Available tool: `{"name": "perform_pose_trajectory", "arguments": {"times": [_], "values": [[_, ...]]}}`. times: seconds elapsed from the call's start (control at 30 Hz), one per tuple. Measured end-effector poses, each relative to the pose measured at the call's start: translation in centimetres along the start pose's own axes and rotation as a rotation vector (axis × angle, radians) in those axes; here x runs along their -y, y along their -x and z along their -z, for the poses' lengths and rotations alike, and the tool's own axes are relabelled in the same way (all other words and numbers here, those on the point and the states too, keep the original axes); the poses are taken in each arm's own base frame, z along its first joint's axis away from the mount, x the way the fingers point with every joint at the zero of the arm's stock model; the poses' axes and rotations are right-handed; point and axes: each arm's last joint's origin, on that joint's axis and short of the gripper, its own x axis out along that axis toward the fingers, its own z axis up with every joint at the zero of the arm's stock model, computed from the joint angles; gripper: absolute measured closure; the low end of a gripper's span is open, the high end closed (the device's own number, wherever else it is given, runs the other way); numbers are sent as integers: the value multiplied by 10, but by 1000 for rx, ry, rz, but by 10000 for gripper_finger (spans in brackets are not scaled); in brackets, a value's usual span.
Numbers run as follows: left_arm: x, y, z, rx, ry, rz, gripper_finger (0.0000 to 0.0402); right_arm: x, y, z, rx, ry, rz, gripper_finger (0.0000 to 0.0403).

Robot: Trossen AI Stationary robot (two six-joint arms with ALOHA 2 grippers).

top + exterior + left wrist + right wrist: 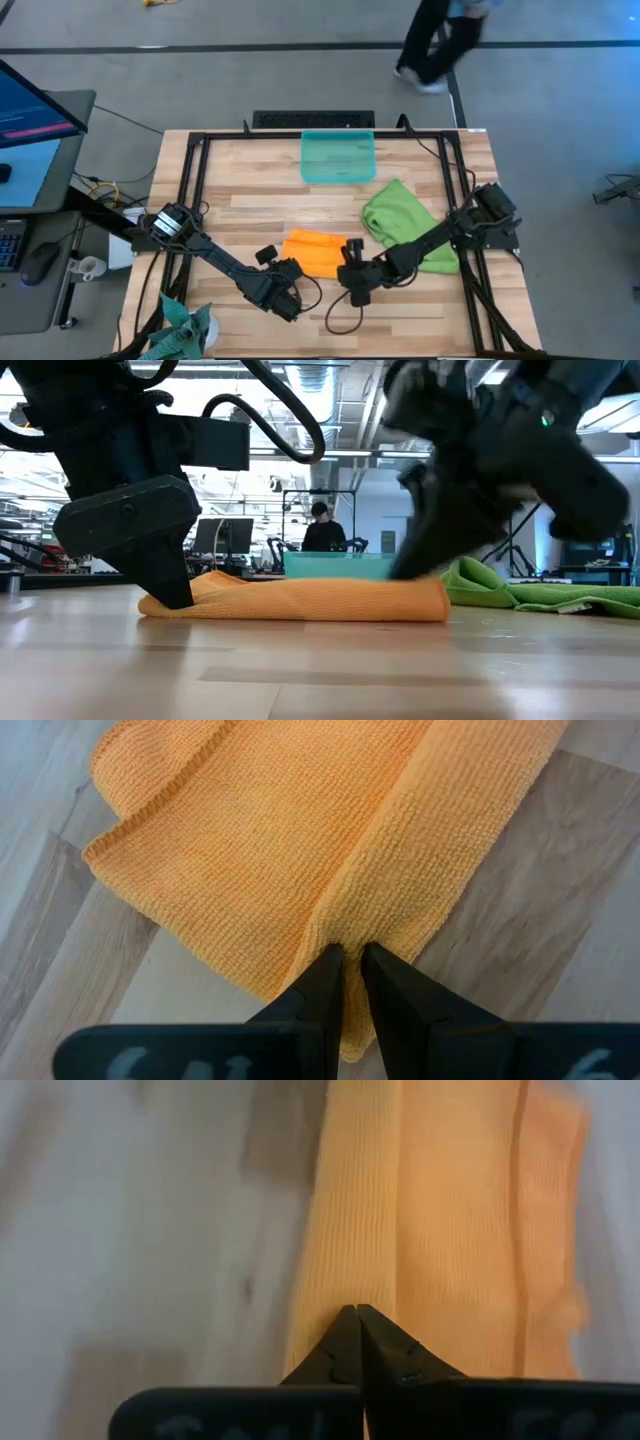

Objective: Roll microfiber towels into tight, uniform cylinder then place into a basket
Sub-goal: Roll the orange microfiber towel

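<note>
1. Orange towel (318, 251): lies folded flat on the wooden table (250, 200), near-centre, between the two grippers; soft, light, ribbed microfibre, likely to sag and spring loose unless pinned at both ends.
2. Left gripper (290, 297): at the near-left edge of the orange towel, fingers (325, 985) nearly together with a raised ridge of cloth pinched between the tips.
3. Right gripper (353, 272): at the right edge of the same towel, tips pressed together at the hem; no telling whether any cloth is caught between them.
4. Green towel (400, 225): crumpled in a loose heap to the right, under the right arm, apart from the orange one.
5. Basket (338, 157): at the far-centre of the table, well apart from both towels, nothing visible inside.
6. Handling judgement: grippy on wood, so prone to dragging and bunching rather than sliding; no stiffness to hold a roll by itself.
7. Best hold, by judgement: thin hem at the near edge, both corners pinched evenly, so the roll starts straight and tight.
8. Risk: uneven pull from either side giving a cone, not a cylinder.
</note>
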Motion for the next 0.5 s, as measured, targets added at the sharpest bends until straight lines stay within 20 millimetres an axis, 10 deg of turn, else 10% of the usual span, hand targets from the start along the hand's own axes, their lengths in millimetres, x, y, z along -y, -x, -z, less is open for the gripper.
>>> {"name": "perform_pose_trajectory", "arguments": {"times": [0.5], "values": [[6,10,-4,67,-15,-18,359,-3,-23,13,-101,-36,-24,396]]}}
